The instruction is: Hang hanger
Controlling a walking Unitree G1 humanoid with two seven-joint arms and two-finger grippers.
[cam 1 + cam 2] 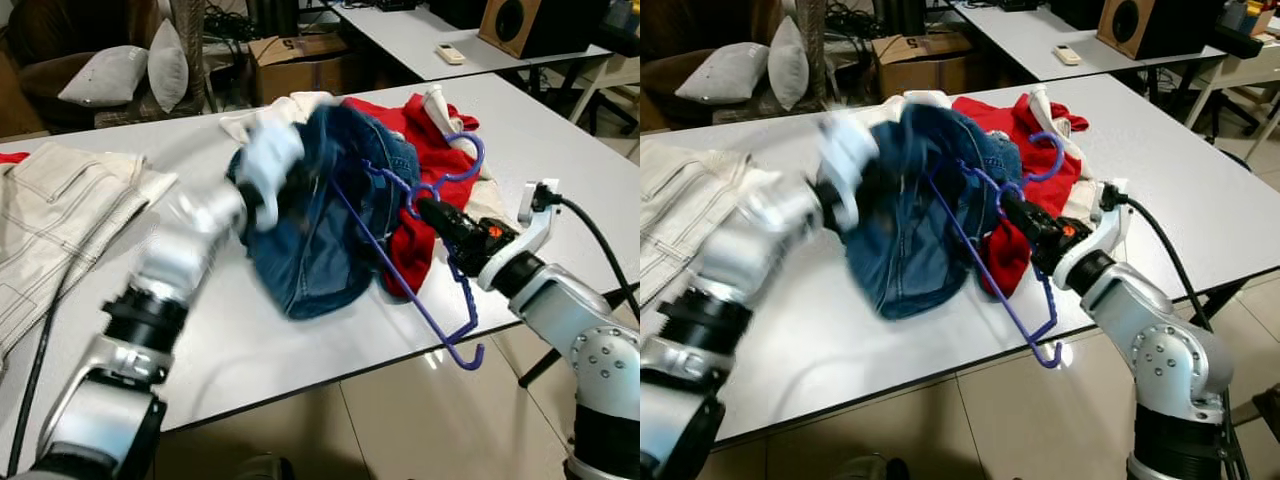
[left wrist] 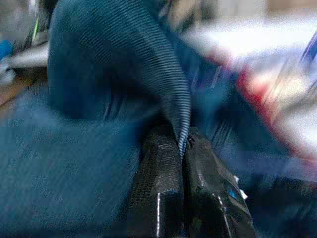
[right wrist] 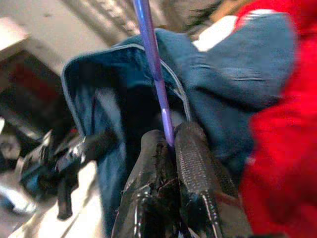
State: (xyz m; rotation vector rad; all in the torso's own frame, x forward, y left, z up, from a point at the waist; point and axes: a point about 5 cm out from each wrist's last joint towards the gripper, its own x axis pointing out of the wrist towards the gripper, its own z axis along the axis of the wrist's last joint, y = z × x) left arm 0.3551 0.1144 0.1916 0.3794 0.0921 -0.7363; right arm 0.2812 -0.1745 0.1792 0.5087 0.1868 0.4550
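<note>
— Gripping what, exactly?
— The purple hanger (image 1: 420, 262) was clamped by its rod between the right gripper's (image 3: 171, 141) closed fingers, above the white table's (image 1: 560, 140) middle.
— And the other arm?
— The left gripper (image 2: 182, 144) had pinched a fold of the blue jeans (image 1: 320, 225), beside a red garment (image 1: 415, 130).
— Which step?
— Apparently threading the jeans onto the hanger; next, the cloth needed drawing over the rod.
</note>
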